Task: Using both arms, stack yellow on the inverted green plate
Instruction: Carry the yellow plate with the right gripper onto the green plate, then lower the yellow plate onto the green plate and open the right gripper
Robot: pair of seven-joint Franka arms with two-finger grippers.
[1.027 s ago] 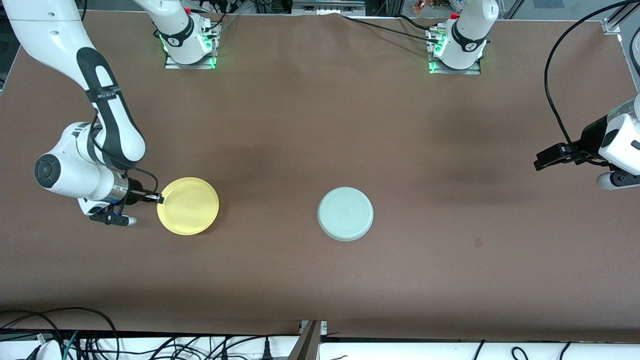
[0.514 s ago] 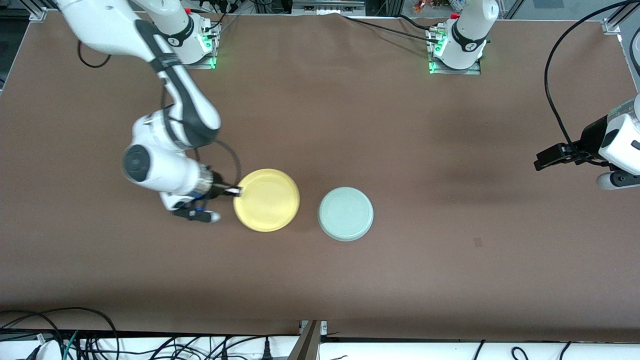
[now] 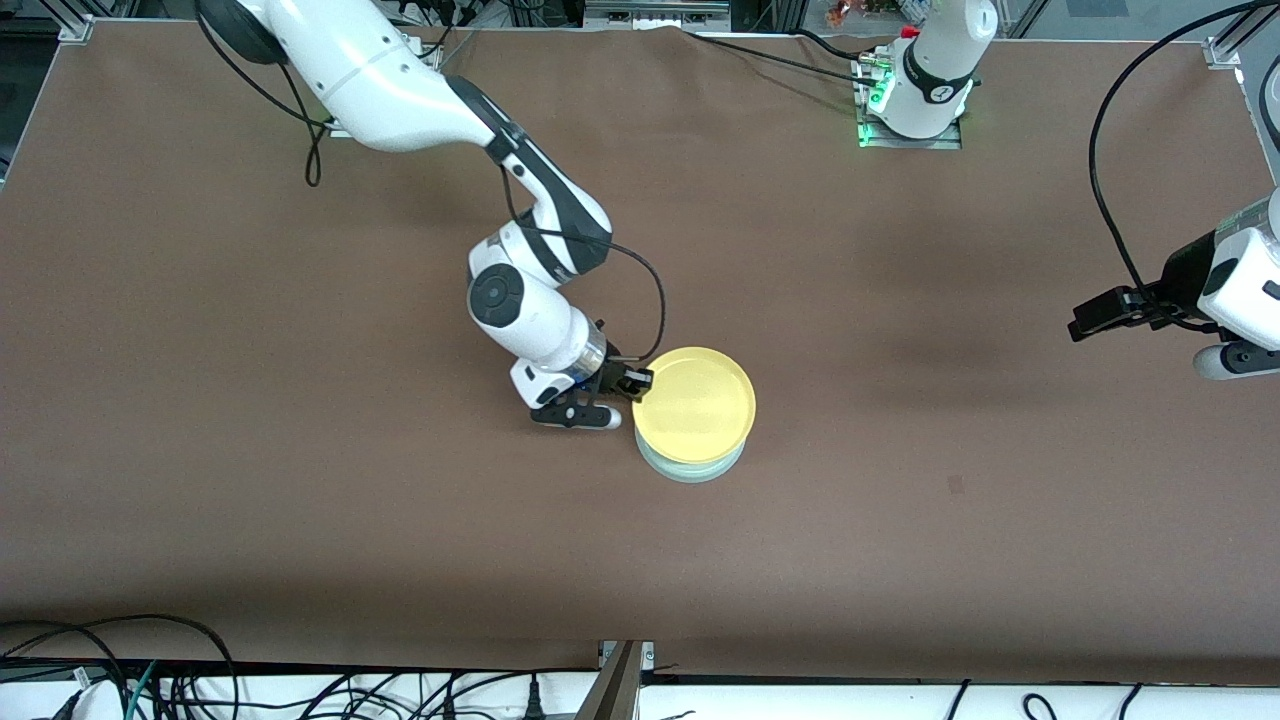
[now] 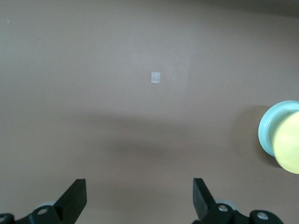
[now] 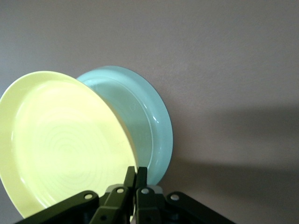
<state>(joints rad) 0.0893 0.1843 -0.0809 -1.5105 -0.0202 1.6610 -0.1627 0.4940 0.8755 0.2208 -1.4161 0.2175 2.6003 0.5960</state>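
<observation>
My right gripper (image 3: 640,381) is shut on the rim of the yellow plate (image 3: 695,405) and holds it over the pale green plate (image 3: 690,470), which lies upside down on the table's middle. Only a crescent of the green plate shows under the yellow one. The right wrist view has the yellow plate (image 5: 60,140) tilted in front of the green plate (image 5: 149,121), with the right gripper (image 5: 136,175) pinching the yellow rim. I cannot tell whether the plates touch. My left gripper (image 3: 1100,312) waits open and empty over the left arm's end of the table. Its wrist view shows the left gripper (image 4: 139,200) above bare table.
A small pale tape patch (image 3: 955,485) lies on the brown table between the plates and the left arm's end, and the left wrist view shows this patch (image 4: 155,77) too. Loose cables (image 3: 150,680) run along the table's edge nearest the front camera.
The right arm has carried the yellow plate from the right arm's end of the table to over the green plate. The left arm has not moved.
</observation>
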